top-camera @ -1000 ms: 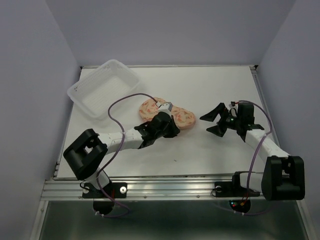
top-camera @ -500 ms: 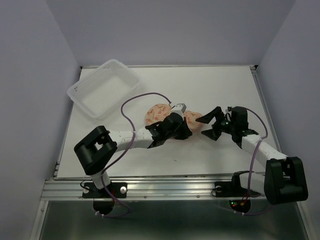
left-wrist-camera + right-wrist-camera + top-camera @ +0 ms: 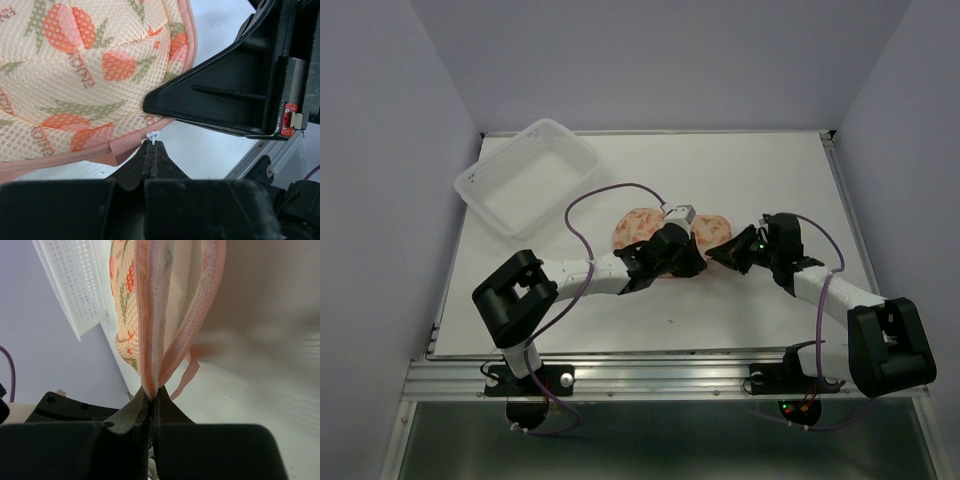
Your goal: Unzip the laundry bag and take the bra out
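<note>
Left gripper and right gripper meet at the laundry bag mid-table in the overhead view, with the white basket well apart at the back left.

On the left wrist camera my fingers are pinched shut on the tiny white zip pull at the bag's pink edge.

The right wrist camera shows its jaws clamped on the pink edging, which I take as an anchor so the pull can run. No bra in sight (presumably inside).
</note>
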{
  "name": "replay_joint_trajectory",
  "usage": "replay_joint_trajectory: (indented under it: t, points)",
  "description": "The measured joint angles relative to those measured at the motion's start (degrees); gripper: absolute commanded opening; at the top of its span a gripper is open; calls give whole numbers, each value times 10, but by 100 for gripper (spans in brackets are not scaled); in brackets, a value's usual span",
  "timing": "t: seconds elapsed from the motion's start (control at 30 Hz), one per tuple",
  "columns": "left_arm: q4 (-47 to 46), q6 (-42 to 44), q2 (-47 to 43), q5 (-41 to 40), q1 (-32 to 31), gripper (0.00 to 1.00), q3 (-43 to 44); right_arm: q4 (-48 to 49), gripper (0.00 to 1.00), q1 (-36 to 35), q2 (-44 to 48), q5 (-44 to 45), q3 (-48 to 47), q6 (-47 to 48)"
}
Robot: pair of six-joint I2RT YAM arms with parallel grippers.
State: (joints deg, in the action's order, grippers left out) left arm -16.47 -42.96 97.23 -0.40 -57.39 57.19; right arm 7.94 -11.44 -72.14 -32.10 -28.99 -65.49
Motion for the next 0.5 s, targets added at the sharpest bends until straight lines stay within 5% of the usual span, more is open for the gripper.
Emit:
replay_joint_trajectory:
  t: [0.5]
  points:
    - [-8,8,-88,-20,36,0,-133,-34,1,57,0,-35,-2,37]
